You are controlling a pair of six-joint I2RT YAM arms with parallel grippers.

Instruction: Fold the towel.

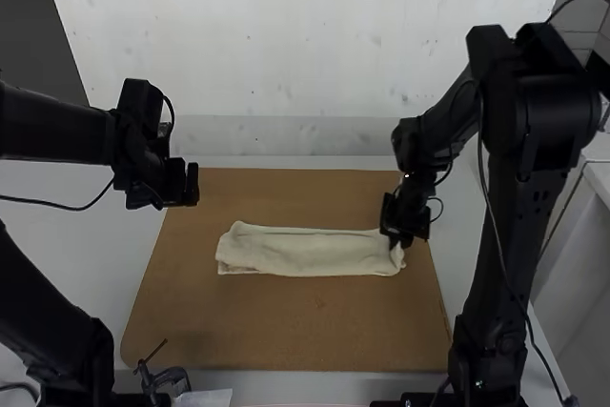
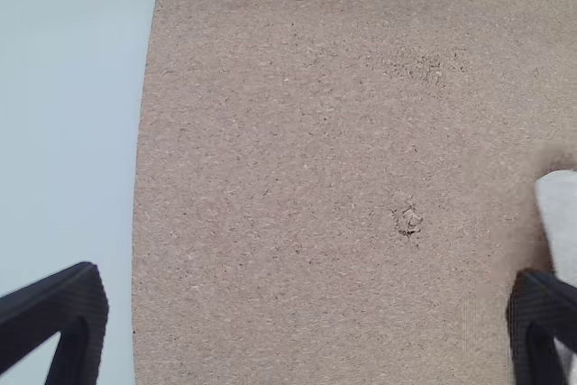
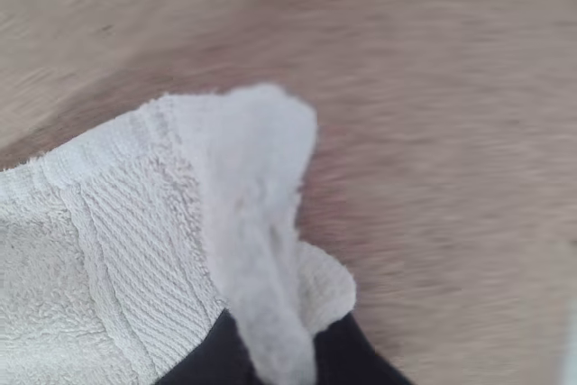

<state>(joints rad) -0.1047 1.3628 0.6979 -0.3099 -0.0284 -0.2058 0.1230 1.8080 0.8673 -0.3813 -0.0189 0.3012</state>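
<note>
Brown board (image 1: 276, 331), right gripper (image 1: 400, 235) angled down, clamping towel (image 1: 305, 253), left gripper (image 1: 191, 185) spread

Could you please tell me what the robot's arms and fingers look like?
Both the left arm and the right arm are black, with bulky, blocky joints. Thin dark cables loop beside them. The left arm's fingers are black and tapered.

Brown board (image 1: 286, 321) on white table (image 1: 91, 235), towel (image 1: 305, 253) atop
</note>
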